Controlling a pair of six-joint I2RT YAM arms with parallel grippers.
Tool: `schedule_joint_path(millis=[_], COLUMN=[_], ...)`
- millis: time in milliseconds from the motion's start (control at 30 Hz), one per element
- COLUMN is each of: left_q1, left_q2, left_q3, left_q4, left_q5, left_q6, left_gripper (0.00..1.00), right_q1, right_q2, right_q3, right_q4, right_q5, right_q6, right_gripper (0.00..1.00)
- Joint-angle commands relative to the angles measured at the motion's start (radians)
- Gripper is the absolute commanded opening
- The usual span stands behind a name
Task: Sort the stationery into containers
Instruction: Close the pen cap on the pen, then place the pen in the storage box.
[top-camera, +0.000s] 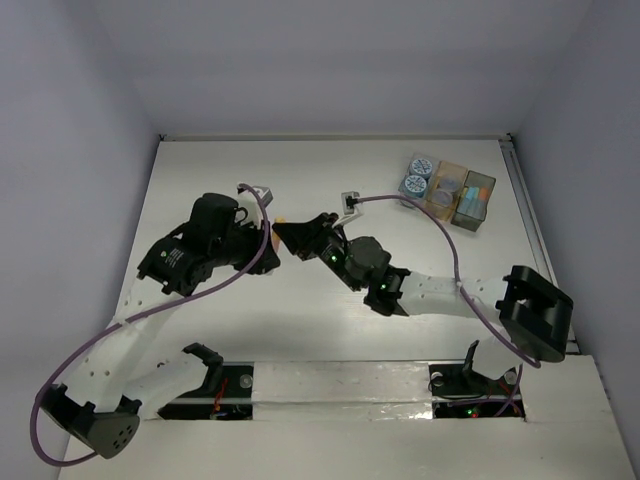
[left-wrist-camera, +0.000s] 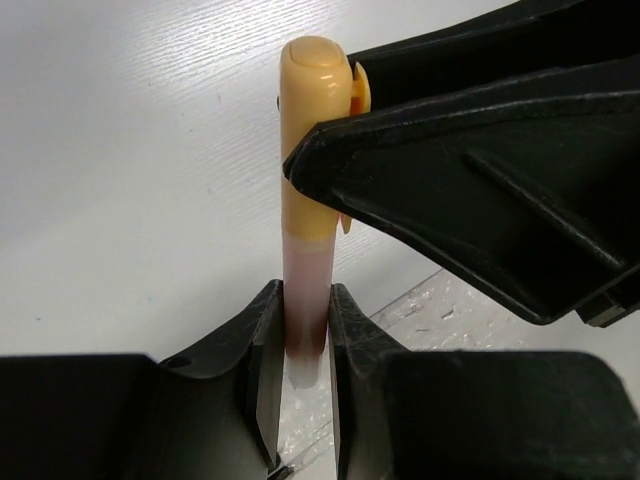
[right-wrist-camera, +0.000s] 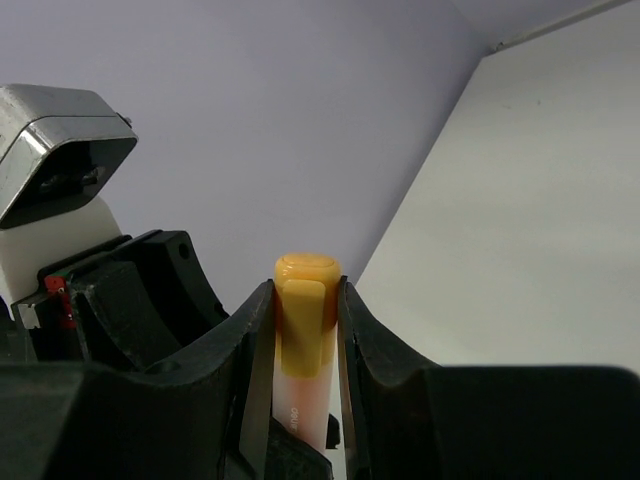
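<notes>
Left gripper (left-wrist-camera: 305, 300): matte black jaws clamped on pale translucent barrel of stubby yellow-capped plastic marker (left-wrist-camera: 312, 100) | right gripper (right-wrist-camera: 305, 300): jaws clamped on its glossy rounded cap | marker mid-table, well apart from amber translucent rectangular box (top-camera: 447, 188) and smoky grey translucent rectangular box (top-camera: 474, 200)

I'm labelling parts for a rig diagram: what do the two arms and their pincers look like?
The left arm and right arm each have white links between chunky black joint housings. The left pincer and right pincer are matte black, with angular fingers. A purple cable trails along each arm, and small green lights glow on the right one.
</notes>
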Motion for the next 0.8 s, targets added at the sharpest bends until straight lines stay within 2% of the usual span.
schedule_joint_path(millis=[0, 133, 233, 333, 367, 467, 533, 600, 633, 733, 767], left_q1=[0.04, 0.04, 0.04, 0.03, 0.021, 0.011, 0.011, 0.011, 0.011, 0.011, 0.011], left_q2=[0.007, -0.008, -0.043, -0.092, -0.104, -0.152, -0.187, -0.219, -0.229, -0.262, -0.27], left_q3=[0.171, 0.14, 0.07, -0.042, -0.094, -0.194, -0.237, -0.283, -0.295, -0.334, -0.354], left_q4=[0.834, 0.855, 0.849, 0.817, 0.803, 0.761, 0.721, 0.696, 0.679, 0.665, 0.665], left_q5=[-0.261, -0.217, -0.163, -0.107, -0.093, -0.056, -0.038, -0.021, -0.018, -0.007, 0.002], left_q6=[0.009, -0.025, -0.066, -0.089, -0.092, -0.094, -0.091, -0.079, -0.074, -0.054, -0.049], left_gripper=[0.0, 0.0, 0.0, 0.2, 0.24, 0.45, 0.59, 0.67, 0.75, 0.78, 0.79], right_q1=[0.196, 0.196, 0.11, -0.054, -0.156, -0.299, -0.431, -0.523, -0.607, -0.742, -0.836], right_q2=[0.022, -0.021, -0.082, -0.135, -0.151, -0.182, -0.217, -0.228, -0.239, -0.254, -0.273], right_q3=[-0.117, -0.114, -0.087, -0.052, -0.039, 0.011, 0.043, 0.068, 0.085, 0.094, 0.091], right_q4=[-0.45, -0.491, -0.524, -0.537, -0.547, -0.576, -0.605, -0.666, -0.683, -0.772, -0.786], right_q5=[-0.328, -0.248, -0.181, -0.178, -0.202, -0.227, -0.233, -0.245, -0.242, -0.228, -0.209], right_q6=[-0.055, -0.067, -0.109, -0.156, -0.164, -0.195, -0.216, -0.233, -0.262, -0.326, -0.342], right_gripper=[0.0, 0.0, 0.0, 0.0, 0.0, 0.0, 0.0, 0.0, 0.0, 0.0, 0.0])
